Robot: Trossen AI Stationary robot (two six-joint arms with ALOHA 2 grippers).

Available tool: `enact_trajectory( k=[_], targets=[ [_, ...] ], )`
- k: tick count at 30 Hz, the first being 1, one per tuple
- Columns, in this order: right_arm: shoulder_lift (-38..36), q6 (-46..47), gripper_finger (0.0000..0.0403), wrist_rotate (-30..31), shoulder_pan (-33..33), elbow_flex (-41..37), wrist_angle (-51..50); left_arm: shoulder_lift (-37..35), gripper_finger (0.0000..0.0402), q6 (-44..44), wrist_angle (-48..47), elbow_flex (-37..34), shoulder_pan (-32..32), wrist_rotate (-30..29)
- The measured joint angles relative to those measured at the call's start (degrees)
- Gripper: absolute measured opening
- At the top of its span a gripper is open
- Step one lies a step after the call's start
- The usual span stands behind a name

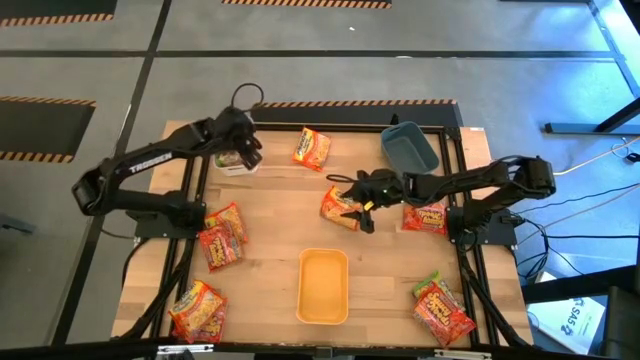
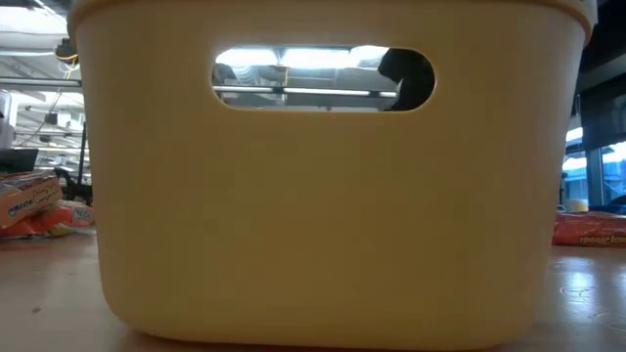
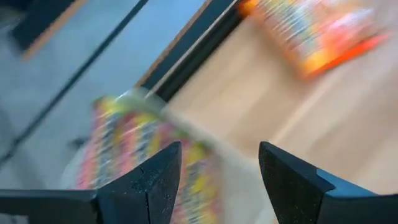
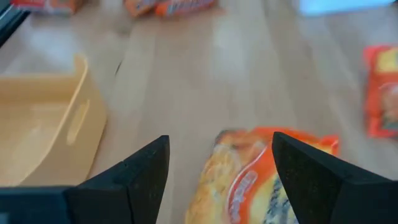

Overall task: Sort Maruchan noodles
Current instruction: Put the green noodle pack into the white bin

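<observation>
My right gripper is open and sits well above an orange-yellow packet that lies flat mid-table; no touch shows. My left gripper is open above the white bin at the far left. A green-pink packet lies in that bin below the fingers. Another orange packet lies flat just right of that bin.
The yellow bin stands at the near middle and the blue bin at the far right. A red packet lies right of my right gripper. More packets lie mid-left, near left and near right.
</observation>
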Motion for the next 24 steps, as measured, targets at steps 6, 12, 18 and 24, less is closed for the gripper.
enact_trajectory(
  k=[6, 12, 18, 24],
  targets=[
    [-8.0, 0.0, 0.0264, 2.9, 0.0, 0.0, -6.8, -3.3, 0.0208, -4.0, 1.3, 0.0, -8.0, 10.8],
    [-9.9, 0.0, 0.0264, 3.5, 0.0, -1.4, -9.4, -2.9, 0.0208, -6.9, 1.7, 0.0, -15.4, 11.0],
    [-10.3, 0.5, 0.0264, 4.5, 0.1, -1.5, -14.4, -1.4, 0.0208, -11.1, 5.9, -0.7, -23.5, 10.1],
    [-13.3, 3.1, 0.0264, 4.3, 0.1, -1.4, -23.4, -0.7, 0.0208, -7.1, 24.8, -9.3, -31.5, 4.4]
  ],
)
